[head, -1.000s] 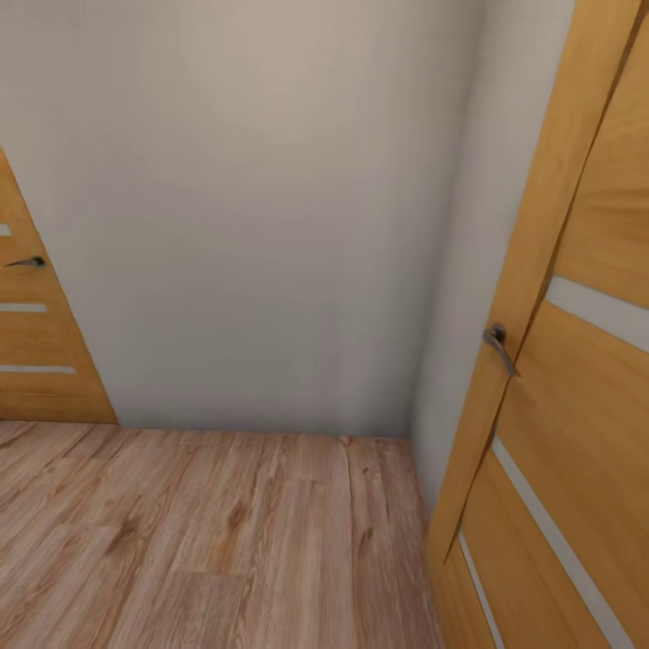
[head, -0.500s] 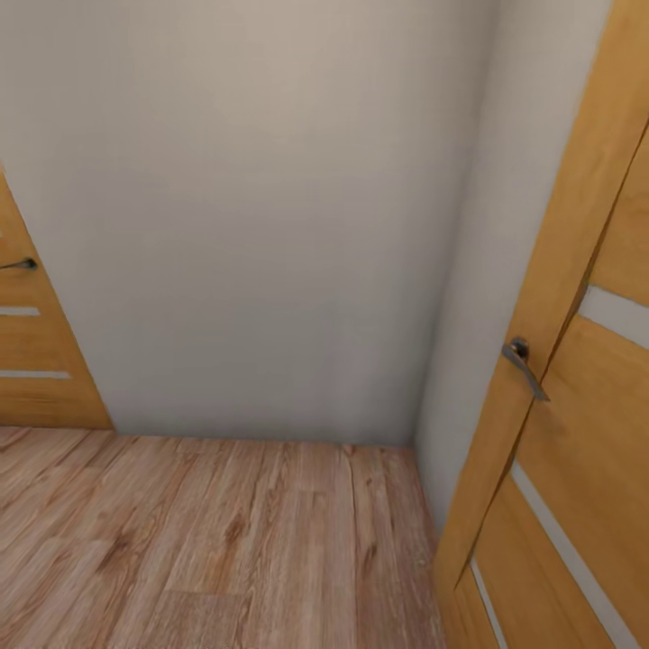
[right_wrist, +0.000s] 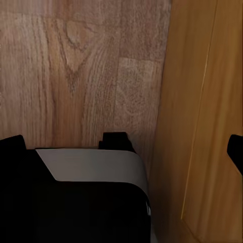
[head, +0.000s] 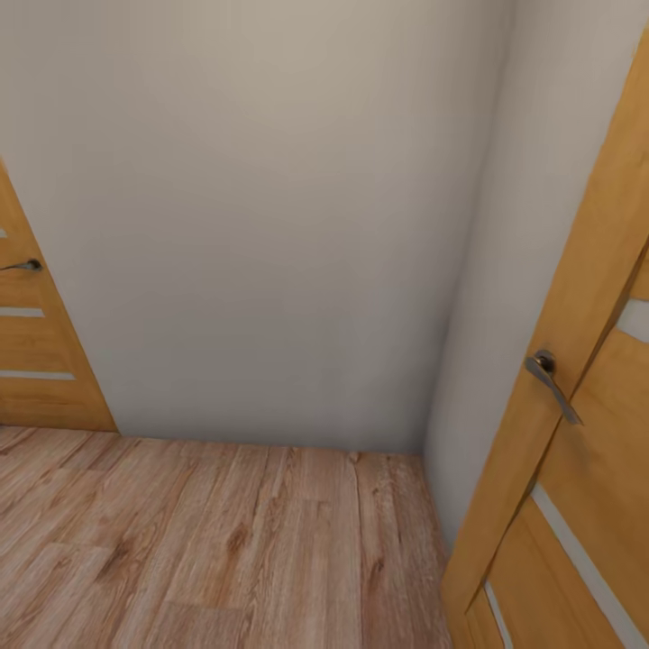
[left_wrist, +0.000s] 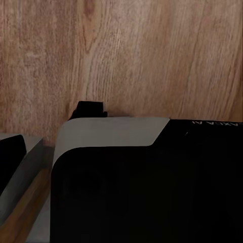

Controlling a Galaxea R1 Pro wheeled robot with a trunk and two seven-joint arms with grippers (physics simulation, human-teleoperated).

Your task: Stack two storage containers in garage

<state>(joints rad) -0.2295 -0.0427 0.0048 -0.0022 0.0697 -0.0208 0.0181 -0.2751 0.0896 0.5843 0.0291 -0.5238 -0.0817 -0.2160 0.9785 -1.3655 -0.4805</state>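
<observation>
The two storage containers are out of view. The head view faces a corner of plain grey-white wall [head: 270,225] above light wood plank flooring [head: 225,541]. The left wrist view looks down on plank flooring [left_wrist: 126,50] past a black and grey robot part [left_wrist: 142,192]. In the right wrist view a similar black and grey part [right_wrist: 81,202] sits over planks, close beside a honey-coloured door [right_wrist: 202,126]. A dark tip [right_wrist: 236,152] pokes in at that picture's edge. I cannot tell how either gripper's fingers stand.
A honey-coloured door [head: 577,469] with a metal lever handle [head: 552,383] stands close on the right, angled into the space. Another such door [head: 36,361] with a handle [head: 22,266] is at the left. The wall corner closes off the way ahead.
The whole head view has shifted as the camera moved: the right door and its handle slid toward the right edge and lower, and the wall corner sits further right.
</observation>
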